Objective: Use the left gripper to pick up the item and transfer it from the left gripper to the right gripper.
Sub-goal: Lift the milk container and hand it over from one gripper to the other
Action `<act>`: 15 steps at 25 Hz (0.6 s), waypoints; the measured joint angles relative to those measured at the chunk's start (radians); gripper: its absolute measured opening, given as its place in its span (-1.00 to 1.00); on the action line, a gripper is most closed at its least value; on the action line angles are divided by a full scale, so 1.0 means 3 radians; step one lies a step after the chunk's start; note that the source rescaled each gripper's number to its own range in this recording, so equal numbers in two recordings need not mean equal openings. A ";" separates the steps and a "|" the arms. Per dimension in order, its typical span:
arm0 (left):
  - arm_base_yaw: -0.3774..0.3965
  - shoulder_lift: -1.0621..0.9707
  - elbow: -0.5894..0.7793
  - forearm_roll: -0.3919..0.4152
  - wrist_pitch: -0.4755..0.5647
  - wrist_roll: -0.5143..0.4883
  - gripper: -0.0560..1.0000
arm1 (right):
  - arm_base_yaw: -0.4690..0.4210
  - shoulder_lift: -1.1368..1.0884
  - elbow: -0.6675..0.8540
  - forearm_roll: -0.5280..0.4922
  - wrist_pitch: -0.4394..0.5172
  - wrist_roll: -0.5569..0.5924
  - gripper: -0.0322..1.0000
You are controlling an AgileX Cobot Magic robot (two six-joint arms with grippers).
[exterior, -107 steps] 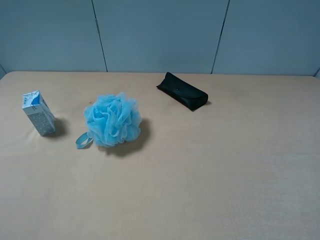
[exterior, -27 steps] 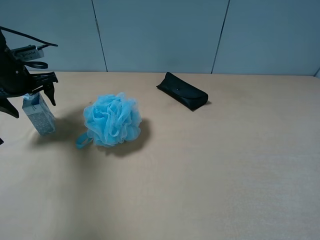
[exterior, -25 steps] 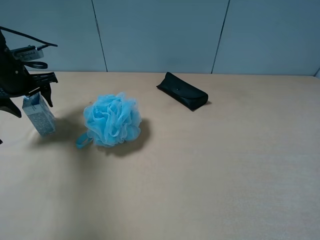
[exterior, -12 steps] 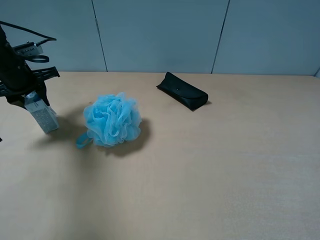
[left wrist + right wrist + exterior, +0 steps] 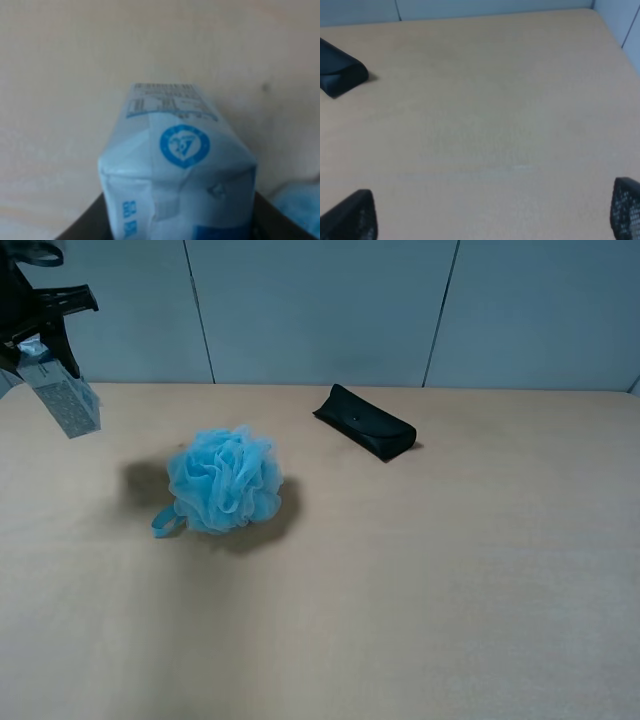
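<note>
lifted now, the item (image 5: pixel 70 405) hangs grasped by the left pincer (image 5: pixel 40 340), apparently half cropped; right pincer (image 5: pixel 487 215) released.

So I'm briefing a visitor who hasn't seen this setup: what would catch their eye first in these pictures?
Probably the fluffy blue bath puff, left of centre on the tan table. Next, the white-and-blue drink carton, tilted in the air at the far left, clamped in the left hand. A black glasses case lies near the table's back edge.
</note>
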 joint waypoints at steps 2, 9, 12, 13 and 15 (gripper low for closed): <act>0.0000 -0.0031 -0.0026 -0.0088 0.0104 0.0193 -0.89 | 0.0000 0.0000 0.0000 0.0000 0.0000 0.0000 1.00; -0.0004 -0.0232 -0.0026 -0.0421 0.0301 0.0667 -0.89 | 0.0000 0.0000 0.0000 0.0000 0.0000 0.0000 1.00; -0.0004 -0.0270 -0.0026 -0.0548 0.0345 0.0833 -0.89 | 0.0000 0.0000 0.0000 0.0000 0.0000 0.0000 1.00; -0.0004 -0.0273 -0.0026 -0.0624 0.0348 0.0904 -0.89 | 0.0000 0.0000 0.0000 0.0000 0.0000 0.0000 1.00; -0.0041 -0.0274 -0.0026 -0.0754 0.0348 0.1034 -0.89 | 0.0000 0.0000 0.0000 0.0000 0.0000 0.0000 1.00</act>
